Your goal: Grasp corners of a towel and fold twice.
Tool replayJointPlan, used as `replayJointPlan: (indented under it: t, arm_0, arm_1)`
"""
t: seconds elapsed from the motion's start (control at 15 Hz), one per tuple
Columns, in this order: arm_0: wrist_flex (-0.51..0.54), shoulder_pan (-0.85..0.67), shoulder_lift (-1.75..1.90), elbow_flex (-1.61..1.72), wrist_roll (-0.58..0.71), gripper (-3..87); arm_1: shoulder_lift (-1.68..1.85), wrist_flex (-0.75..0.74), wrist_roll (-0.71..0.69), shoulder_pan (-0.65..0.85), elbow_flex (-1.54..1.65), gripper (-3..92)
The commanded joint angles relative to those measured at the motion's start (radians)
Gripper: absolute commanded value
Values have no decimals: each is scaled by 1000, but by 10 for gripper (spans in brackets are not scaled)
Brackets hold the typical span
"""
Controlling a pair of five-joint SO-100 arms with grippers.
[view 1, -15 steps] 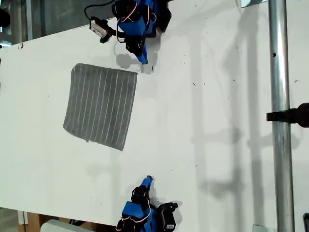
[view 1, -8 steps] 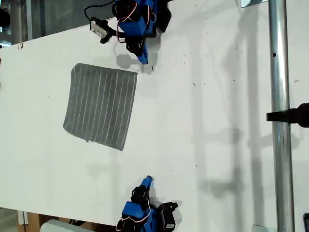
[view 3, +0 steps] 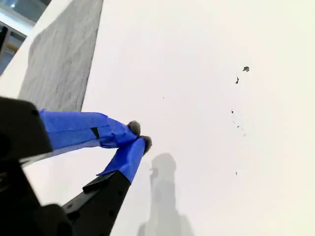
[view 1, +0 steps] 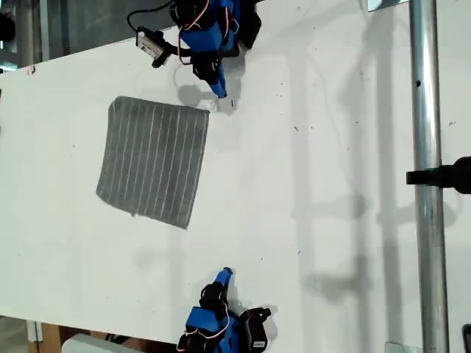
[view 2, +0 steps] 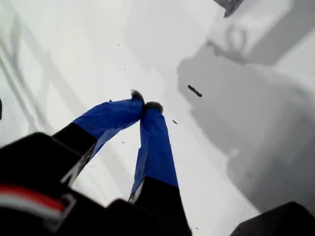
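Since no corner is pinched yet, the towel lies flat and unfolded toward the table's far-left area in the exterior view; my first gripper and my second gripper hang empty, tips pressed together.

One towel is lying on the white table — a single cloth, showing four corners. Two blue arms are sitting in the exterior view — one at the table's top edge, one at its bottom edge. One metal pole is running across the table.
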Motion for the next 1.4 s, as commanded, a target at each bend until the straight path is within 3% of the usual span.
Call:
replayJointPlan:
  t: [0.0,0.27,0.47,0.53,0.6,0.67,0.73,1.33]
  arm_0:
    - [6,2,5,3,-12,-15]
    - [5,5,5,3,-14,-15]
    - [5,6,5,3,-12,-15]
    - [5,6,5,3,-11,-15]
    - [5,6,5,3,-9,-15]
    - [5,6,5,3,-9,-15]
    - [5,6,5,3,-9,-15]
    - [5,6,5,3,-15,-15]
  arm_1:
    - [-196,-35,-80,23,-222,-3]
    - [-894,61,-405,236,-773,-3]
    - [-1080,-32,-643,391,-868,-2]
    - [-1098,-44,-680,439,-864,196]
    - [-1121,-44,-741,468,-876,304]
    - [-1143,-40,-788,488,-891,398]
    - [-1158,-44,-827,497,-894,428]
    - [-1479,-423,-919,555,-638,390]
